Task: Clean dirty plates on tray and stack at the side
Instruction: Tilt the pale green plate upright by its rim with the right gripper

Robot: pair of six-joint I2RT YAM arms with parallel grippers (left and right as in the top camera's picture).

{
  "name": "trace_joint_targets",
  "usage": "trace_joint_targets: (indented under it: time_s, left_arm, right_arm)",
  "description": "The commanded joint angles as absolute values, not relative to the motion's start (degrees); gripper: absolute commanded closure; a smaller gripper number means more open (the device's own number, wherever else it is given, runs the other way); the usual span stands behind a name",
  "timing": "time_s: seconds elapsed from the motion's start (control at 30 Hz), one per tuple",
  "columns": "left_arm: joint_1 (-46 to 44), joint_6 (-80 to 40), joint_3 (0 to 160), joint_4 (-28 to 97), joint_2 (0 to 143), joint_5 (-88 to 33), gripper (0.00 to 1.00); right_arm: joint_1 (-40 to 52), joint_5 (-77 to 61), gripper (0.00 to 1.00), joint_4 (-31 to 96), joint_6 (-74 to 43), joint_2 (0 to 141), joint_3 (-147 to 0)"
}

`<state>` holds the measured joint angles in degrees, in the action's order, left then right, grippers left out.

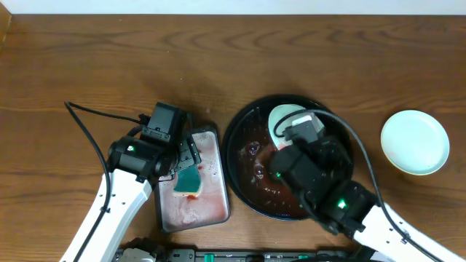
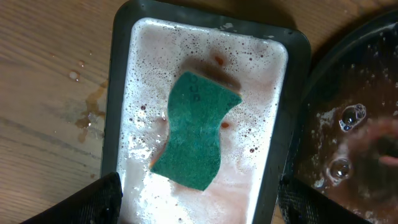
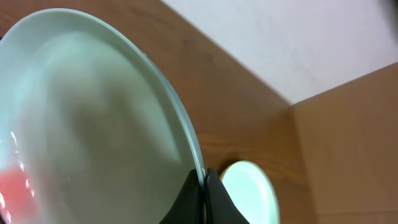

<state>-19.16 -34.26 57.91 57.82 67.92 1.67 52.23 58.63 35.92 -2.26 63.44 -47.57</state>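
Overhead, right hand: the right hand (image 1: 291,131) was closed on the rim of a mint-white plate (image 1: 282,115). It held the plate tilted above the black tray (image 1: 231,149), probably so that drips fell back into the tray.
Overhead, left hand: the left hand (image 1: 186,161) stood wide open and held nothing. It hung directly over the green sponge (image 1: 191,180), which lay in the rectangular tray (image 1: 218,200), apparently placed there for a pick-up.
Overhead, side plate: a second plate (image 1: 415,142) lay flat on the worktop (image 1: 87,58), well to the outer side of the right hand. This was presumably the start of the stack.
Overhead, count: two plates, two trays and one sponge were visible; a third plate was not visible.
Left wrist, below the hand: the sponge sat face-up in foamy pinkish water between the two spread fingers (image 2: 102,199), touching neither. The black tray's wet, bubbled floor lay just beside the hand on its inner side.
Left wrist, count: one sponge, two trays and no plates.
Right wrist, in the hand: both fingers were pinched on the plate's edge. The plate rose steeply above them, with a red smear (image 3: 12,186) low on its face, so cleaning seemed unfinished.
Right wrist, beyond the hand: the side plate lay past the fingertips.
Right wrist, count: two plates.
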Motion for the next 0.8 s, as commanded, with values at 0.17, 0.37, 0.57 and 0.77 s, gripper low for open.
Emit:
trace_joint_targets:
  time_s: [0.17,0.37,0.57,0.77]
  left_arm:
    - [-18.9,-33.9,58.5,58.0,67.8,1.9,0.20]
    - [-18.9,-33.9,58.5,58.0,67.8,1.9,0.19]
    - [-18.9,-33.9,58.5,58.0,67.8,1.9,0.20]
    - [-18.9,-33.9,58.5,58.0,67.8,1.9,0.19]
  right_arm:
    - [59.6,71.6,0.99,35.7,3.0,62.8,-48.3]
    - [63.7,76.9,0.99,35.1,4.0,62.8,-48.3]
    - [65.0,79.5,0.99,33.5,9.7,62.8,-48.3]
    - [65.0,79.5,0.99,32.7,10.8,62.8,-48.3]
